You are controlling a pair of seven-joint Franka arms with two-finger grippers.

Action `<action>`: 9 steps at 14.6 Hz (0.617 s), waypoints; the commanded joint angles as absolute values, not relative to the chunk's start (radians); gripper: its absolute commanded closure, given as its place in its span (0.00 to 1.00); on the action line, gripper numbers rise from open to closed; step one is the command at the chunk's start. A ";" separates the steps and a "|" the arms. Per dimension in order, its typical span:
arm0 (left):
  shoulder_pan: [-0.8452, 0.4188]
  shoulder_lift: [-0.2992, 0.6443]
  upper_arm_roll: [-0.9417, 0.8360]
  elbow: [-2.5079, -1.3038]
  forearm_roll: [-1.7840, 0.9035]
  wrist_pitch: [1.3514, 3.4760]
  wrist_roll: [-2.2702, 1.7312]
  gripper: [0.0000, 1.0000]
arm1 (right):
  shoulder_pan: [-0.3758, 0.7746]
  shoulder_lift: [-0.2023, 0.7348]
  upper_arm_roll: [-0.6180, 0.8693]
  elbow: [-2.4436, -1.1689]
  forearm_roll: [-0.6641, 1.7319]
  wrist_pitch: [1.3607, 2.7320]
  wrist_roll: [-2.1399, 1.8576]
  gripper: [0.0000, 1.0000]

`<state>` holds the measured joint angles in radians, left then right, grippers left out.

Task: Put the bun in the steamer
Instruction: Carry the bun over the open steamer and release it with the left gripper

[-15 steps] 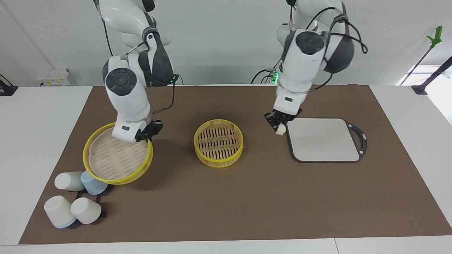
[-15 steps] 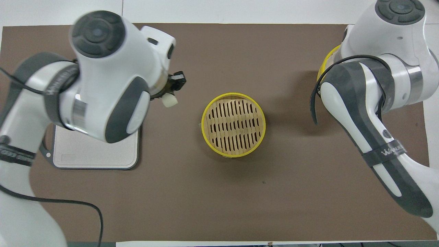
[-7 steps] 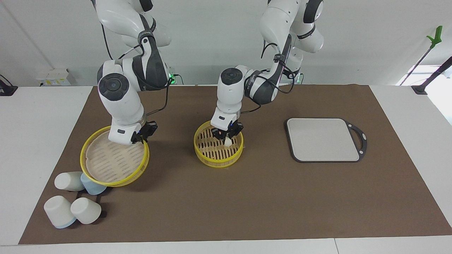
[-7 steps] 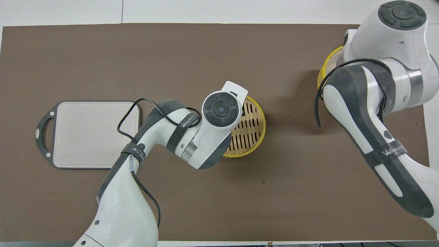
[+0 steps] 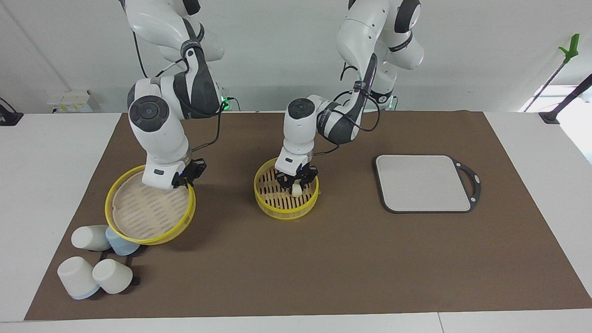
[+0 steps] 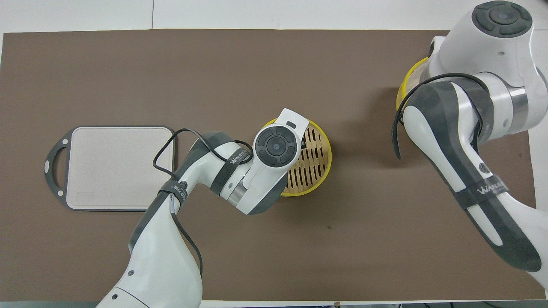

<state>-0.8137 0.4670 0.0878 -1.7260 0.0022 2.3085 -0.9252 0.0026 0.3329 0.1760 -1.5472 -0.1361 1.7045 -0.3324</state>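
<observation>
The steamer (image 5: 266, 200) stands mid-table on the brown mat; it also shows in the overhead view (image 6: 322, 167). My left gripper (image 5: 296, 181) is down inside the steamer, opening to let go of the bun (image 5: 296, 190), which rests on the slatted bottom. In the overhead view the left wrist hides the bun and the fingers. My right gripper (image 5: 186, 178) is shut on the rim of the steamer's lid (image 5: 145, 210) and holds it tilted over the right arm's end of the mat. Only a sliver of the lid (image 6: 406, 81) shows in the overhead view.
A grey square board (image 5: 423, 182) lies toward the left arm's end of the table, seen also from overhead (image 6: 115, 167). Several white and blue cups (image 5: 92, 259) lie on a black rack beside the lid, farther from the robots.
My left gripper carried the bun from beside the grey board over to the steamer and lowered it inside. The right gripper with the lid sank slightly and then held still.
</observation>
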 commanded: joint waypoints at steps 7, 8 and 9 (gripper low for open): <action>-0.669 0.175 0.104 -1.750 0.009 2.001 -0.902 0.00 | 0.037 0.299 0.186 -1.566 -0.009 1.736 -0.183 1.00; -0.626 0.140 0.104 -1.752 0.009 1.961 -0.888 0.00 | 0.095 0.301 0.186 -1.554 -0.005 1.758 -0.099 1.00; -0.576 0.111 0.104 -1.753 0.009 1.915 -0.844 0.00 | 0.145 0.302 0.184 -1.539 -0.006 1.776 -0.021 1.00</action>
<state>-0.6551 0.1851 0.1130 -1.7159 0.0022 1.9809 -0.8967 0.0526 0.3273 0.1814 -1.5441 -0.0140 1.7429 -0.1705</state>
